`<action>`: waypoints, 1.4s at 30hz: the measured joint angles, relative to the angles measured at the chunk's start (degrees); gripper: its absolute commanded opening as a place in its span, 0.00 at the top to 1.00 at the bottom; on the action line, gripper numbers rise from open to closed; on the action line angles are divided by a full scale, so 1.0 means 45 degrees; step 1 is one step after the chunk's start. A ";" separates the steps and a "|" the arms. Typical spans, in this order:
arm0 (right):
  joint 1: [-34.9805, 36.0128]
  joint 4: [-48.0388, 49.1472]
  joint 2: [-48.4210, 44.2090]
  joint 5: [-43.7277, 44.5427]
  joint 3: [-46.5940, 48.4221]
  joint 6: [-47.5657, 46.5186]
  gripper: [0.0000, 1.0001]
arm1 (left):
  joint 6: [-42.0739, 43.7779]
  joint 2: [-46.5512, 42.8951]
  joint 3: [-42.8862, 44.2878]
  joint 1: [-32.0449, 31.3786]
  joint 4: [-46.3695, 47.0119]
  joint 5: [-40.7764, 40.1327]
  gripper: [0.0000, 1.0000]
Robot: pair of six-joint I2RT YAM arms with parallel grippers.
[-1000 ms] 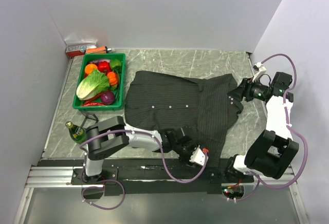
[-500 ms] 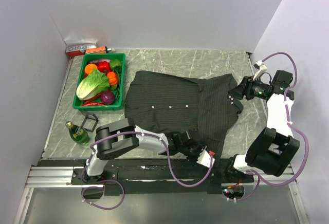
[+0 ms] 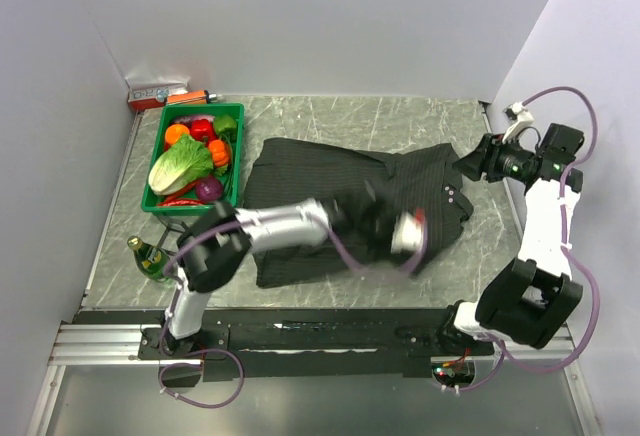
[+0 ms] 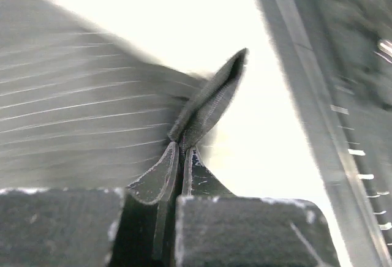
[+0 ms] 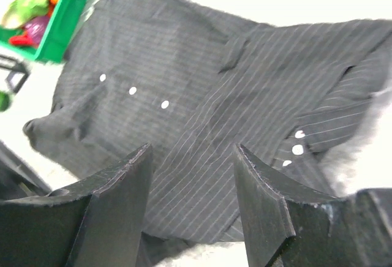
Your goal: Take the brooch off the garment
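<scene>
The garment (image 3: pixel 320 186) is a dark pinstriped shirt lying spread on the marble table. In the top view my left gripper (image 3: pixel 408 231) is blurred with motion over the shirt's right half. The left wrist view shows this gripper (image 4: pixel 182 147) shut on a folded edge of the garment (image 4: pixel 211 105), which sticks up between the fingertips. My right gripper (image 3: pixel 480 162) hovers open beside the shirt's right sleeve. In the right wrist view it (image 5: pixel 193 147) looks down on the garment (image 5: pixel 214 95) and its pale buttons (image 5: pixel 132 90). The brooch shows in no view. A red speck (image 3: pixel 418 214) sits by the left wrist; I cannot tell what it is.
A green crate (image 3: pixel 200 108) of vegetables stands left of the shirt. A green bottle (image 3: pixel 148 259) stands near the left arm's base. A red and white box (image 3: pixel 155 94) lies in the back left corner. Walls close in on three sides, and a rail (image 3: pixel 300 331) runs along the front.
My left gripper has shut on the shirt's near hem and swung away from the front edge, carrying that flap over the shirt. The right gripper has shifted slightly back and to the right.
</scene>
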 measured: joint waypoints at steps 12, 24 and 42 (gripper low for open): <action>0.0000 0.1253 -0.1889 0.1846 0.0539 0.2433 0.39 | -0.1302 0.1841 0.9947 0.5557 -0.1103 -0.0131 0.99; 0.0301 0.1472 -0.1472 0.2288 0.0617 0.3570 0.40 | -0.2409 0.6329 1.0360 0.7135 0.4911 -0.1326 0.99; 0.0957 0.1535 -0.0602 0.2429 0.0583 0.3424 0.41 | -0.3225 0.7223 1.1589 0.5085 0.5931 -0.0704 0.93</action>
